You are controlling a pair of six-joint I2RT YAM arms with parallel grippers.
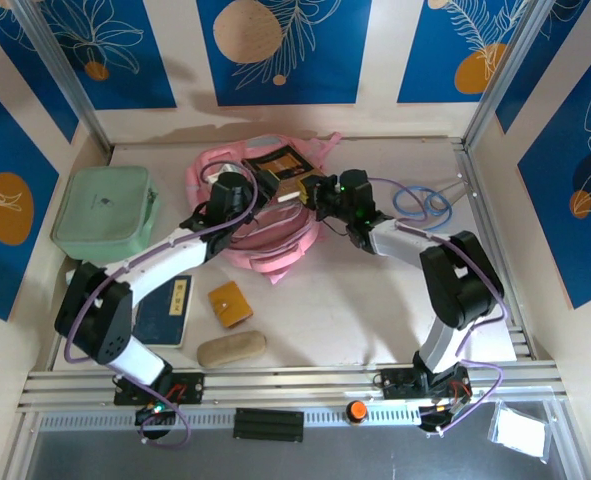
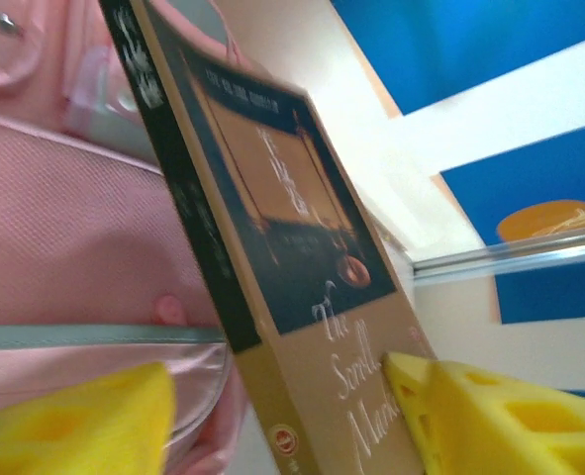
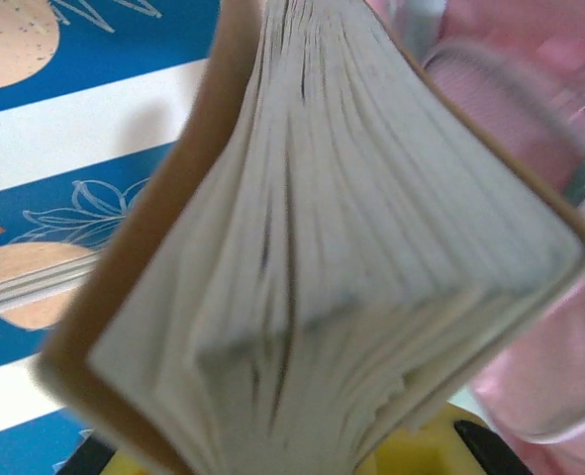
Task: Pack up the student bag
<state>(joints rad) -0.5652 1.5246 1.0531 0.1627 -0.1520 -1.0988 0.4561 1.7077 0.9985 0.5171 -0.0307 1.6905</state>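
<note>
The left gripper [image 2: 277, 366] stands spread, its yellow fingers [image 2: 74, 426] on either side of a brown paperback book [image 1: 278, 165] with a gap between the near finger and the spine, so it pinches nothing. Under and behind it lies the student bag [image 1: 275, 255], slumped flat at the middle of the counter [image 1: 395, 300] towards the back, its pink straps spilling to the near side and a grey-pink trimmed pocket mouth showing just beside the book in the left wrist view. The book is tilted up over the bag's upper part, between the two arms. The right gripper [image 1: 310, 193] meets the book's right-hand end; from its own camera the fanned page edges cover nearly everything and two patches of yellow finger show beneath. Since the book stands off the fabric with the left fingers clear of it, I judge the right gripper pressed together on the book. The bag itself should handle as light, soft and limp: its fabric will fold and drag instead of lifting as one piece, and a pocket mouth will likely sag shut unless held. The firmer trim at the zip opening looks the best place to take hold, since the loose straps offer little control and could snag a finger. Further right a blue cable [image 1: 423, 205] lies apart
</note>
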